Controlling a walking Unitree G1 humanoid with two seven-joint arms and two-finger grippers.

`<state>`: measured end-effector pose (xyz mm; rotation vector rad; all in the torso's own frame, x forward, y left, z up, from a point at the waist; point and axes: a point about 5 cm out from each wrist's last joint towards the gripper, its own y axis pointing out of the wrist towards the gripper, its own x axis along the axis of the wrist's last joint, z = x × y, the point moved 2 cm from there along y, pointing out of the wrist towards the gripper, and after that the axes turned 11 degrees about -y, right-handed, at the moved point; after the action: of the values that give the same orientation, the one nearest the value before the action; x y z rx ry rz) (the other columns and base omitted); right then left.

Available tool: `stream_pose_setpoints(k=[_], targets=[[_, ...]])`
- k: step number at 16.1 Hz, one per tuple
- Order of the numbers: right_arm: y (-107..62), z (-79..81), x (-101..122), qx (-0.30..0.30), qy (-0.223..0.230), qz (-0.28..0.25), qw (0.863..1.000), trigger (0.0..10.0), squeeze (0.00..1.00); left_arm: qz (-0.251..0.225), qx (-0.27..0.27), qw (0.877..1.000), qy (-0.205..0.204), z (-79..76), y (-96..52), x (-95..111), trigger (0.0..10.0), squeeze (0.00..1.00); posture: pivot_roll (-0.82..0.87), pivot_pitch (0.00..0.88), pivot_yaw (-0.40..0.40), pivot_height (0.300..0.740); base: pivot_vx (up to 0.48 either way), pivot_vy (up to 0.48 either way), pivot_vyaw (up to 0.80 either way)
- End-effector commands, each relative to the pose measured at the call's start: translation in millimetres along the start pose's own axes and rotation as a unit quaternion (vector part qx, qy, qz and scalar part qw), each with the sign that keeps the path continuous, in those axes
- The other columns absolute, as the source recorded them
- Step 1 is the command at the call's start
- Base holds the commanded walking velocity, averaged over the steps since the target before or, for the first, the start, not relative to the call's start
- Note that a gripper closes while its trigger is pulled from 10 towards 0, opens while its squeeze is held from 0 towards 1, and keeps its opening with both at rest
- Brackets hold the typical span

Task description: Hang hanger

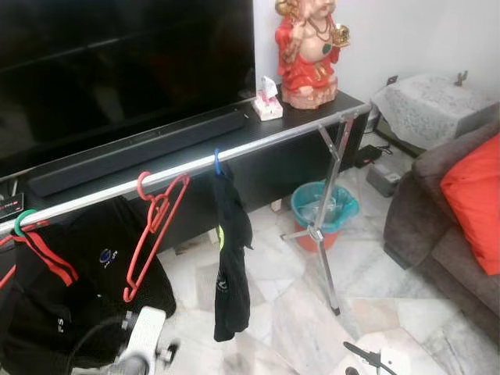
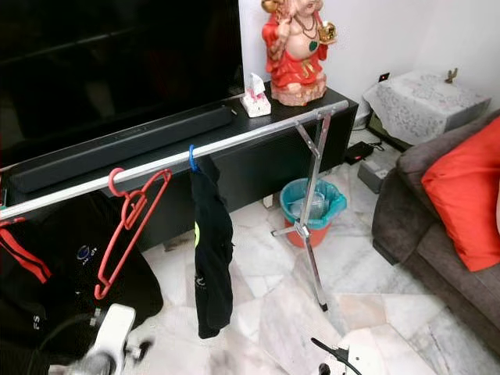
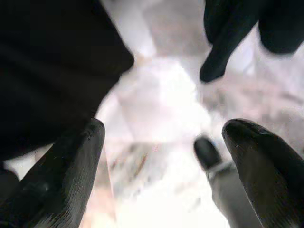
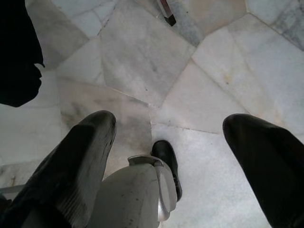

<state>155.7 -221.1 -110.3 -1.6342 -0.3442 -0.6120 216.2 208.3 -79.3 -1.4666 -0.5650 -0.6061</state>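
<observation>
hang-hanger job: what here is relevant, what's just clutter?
Relevant: red hanger hooked on metal rail; left gripper and right gripper, both open, low over the floor.

Clutter: black garment, statue, teal bucket, orange cushion.

No legible text — (logos blurred)

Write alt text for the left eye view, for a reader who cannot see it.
A silver clothes rail crosses the picture in front of a black TV stand, carrying an empty red hanger, a black garment on a blue hanger and a black and red jacket. Behind stand a red statue and a teal bucket; an orange cushion lies on a sofa.
</observation>
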Motion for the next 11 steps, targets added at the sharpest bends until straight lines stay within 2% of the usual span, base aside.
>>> stream_pose_setpoints(k=[1,5,9,11], targets=[[-0.4,1.5,-3.3,0.0,0.004,0.007,1.0,10.0,0.0,0.015,0.009,1.0,0.001,3.0,-0.6,-6.4,10.0,0.0,-0.22,0.0,0.074,0.74,0.0,0.375,0.0],[-0.3,2.4,-3.0,0.003,0.003,0.007,1.0,10.0,0.0,0.006,-0.011,1.0,0.003,-13.7,2.6,-4.4,10.0,0.0,-0.21,0.014,0.073,0.74,0.0,0.403,0.0],[-0.4,1.2,-2.4,0.0,-0.004,0.004,1.0,10.0,0.0,0.004,-0.011,1.0,0.005,-15.6,3.5,-3.1,10.0,0.0,-0.21,0.016,0.077,0.74,0.0,0.401,0.0],[1.0,9.7,2.0,0.005,-0.012,0.0,1.0,10.0,0.0,-0.002,-0.01,1.0,0.003,-15.5,3.9,-0.9,10.0,0.0,-0.21,0.019,0.077,0.74,0.0,0.362,0.67]])
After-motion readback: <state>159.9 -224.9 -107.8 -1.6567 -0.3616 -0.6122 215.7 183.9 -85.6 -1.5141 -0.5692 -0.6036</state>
